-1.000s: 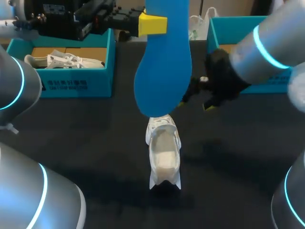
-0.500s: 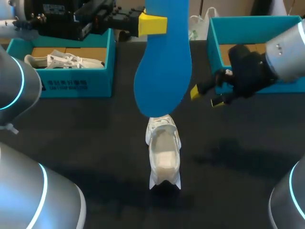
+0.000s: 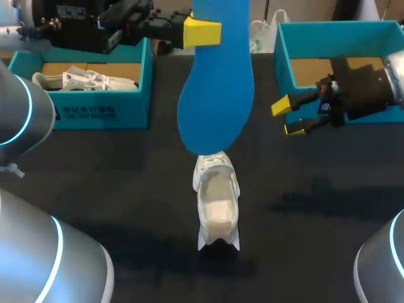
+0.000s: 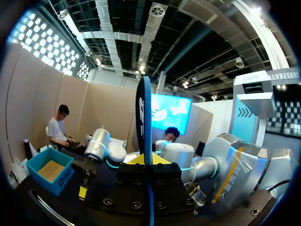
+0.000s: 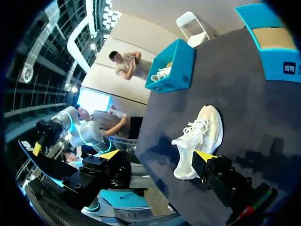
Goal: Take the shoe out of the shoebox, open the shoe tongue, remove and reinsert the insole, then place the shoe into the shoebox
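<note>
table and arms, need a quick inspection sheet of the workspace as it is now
surface: black table, dark cloth-like top.
job's things: white shoe upright on its sole mid-table; blue insole hangs above it, out of the shoe; right shoebox shows a bare brown floor, partly hidden by the right arm.
clutter: left shoebox holding a second white shoe.
grippers: left gripper shut on the insole's upper end; right gripper open, empty, in front of the right shoebox.
cables: nothing seen.
surroundings: people, a lit screen and a white bag behind the table.
</note>
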You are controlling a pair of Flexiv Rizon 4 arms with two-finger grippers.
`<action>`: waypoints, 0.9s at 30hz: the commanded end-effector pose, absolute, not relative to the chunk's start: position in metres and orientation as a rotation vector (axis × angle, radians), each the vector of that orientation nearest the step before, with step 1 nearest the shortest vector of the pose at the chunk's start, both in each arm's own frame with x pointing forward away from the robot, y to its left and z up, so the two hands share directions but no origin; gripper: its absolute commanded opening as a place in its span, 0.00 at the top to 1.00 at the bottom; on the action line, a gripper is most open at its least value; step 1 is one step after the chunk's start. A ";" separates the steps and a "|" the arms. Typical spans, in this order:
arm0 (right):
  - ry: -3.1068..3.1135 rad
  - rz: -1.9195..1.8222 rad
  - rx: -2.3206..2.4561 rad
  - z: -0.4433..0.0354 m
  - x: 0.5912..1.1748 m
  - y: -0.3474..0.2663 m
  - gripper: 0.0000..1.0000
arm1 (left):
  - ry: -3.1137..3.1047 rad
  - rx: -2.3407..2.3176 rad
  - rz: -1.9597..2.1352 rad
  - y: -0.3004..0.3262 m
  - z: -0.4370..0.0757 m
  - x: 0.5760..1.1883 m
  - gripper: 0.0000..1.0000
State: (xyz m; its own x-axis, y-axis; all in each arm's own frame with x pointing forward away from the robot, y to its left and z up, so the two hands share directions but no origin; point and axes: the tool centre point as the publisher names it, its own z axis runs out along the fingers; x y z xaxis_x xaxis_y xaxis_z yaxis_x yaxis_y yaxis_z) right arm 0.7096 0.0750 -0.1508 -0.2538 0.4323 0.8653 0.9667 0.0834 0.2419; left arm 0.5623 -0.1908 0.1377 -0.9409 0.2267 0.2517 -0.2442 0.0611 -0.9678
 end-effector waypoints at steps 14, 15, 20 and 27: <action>-1.597 -1.184 -1.292 -0.141 0.702 0.076 0.00 | -2.124 -0.834 2.312 -0.172 0.114 0.578 1.00; -1.586 -1.181 -1.285 -0.140 0.702 0.077 0.00 | -2.136 -0.931 2.340 -0.169 0.111 0.581 1.00; -1.556 -1.191 -1.258 -0.137 0.702 0.083 0.00 | -2.240 -1.503 2.354 -0.159 0.099 0.596 1.00; -1.544 -1.197 -1.253 -0.133 0.704 0.085 0.00 | -2.327 -1.732 2.228 -0.155 0.092 0.599 1.00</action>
State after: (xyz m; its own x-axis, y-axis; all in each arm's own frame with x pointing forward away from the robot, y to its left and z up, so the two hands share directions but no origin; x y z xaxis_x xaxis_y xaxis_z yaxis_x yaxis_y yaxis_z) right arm 0.7020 0.0823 -0.1338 -0.1920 0.2230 0.9557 0.9813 0.0597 0.1832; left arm 0.5997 -0.1579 0.0910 -0.8491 0.2688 -0.4547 0.4468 -0.0937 -0.8897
